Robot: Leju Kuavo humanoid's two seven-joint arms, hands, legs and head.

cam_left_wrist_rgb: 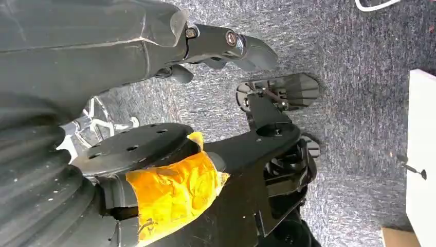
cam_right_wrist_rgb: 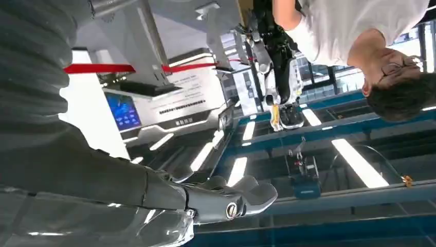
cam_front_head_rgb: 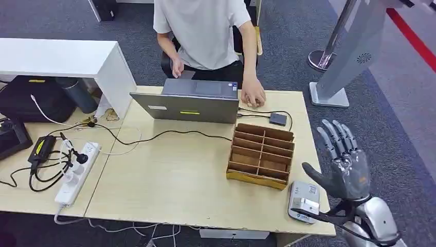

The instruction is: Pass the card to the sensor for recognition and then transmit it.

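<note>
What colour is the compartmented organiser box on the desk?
Brown, with a lighter yellowish front edge: the organiser box shows best in the head view.

A pale wood table (cam_front_head_rgb: pixel 169 180) carries a brown wooden divided box (cam_front_head_rgb: pixel 261 154), with a grey laptop (cam_front_head_rgb: pixel 187 105) bearing a yellow-green strip at its eleven o'clock. A silver-grey sensor (cam_front_head_rgb: pixel 303 200) sits at the box's five o'clock. The white power strip (cam_front_head_rgb: pixel 77 172) and black cables lie at nine o'clock.

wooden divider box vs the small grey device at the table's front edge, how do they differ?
The brown wooden compartment box is open-topped and split into slots; the small silver-grey sensor device is a closed flat casing. The box is clearly larger. The device lies nearer the raised right hand. Both rest on the light wooden table, close together.
</note>
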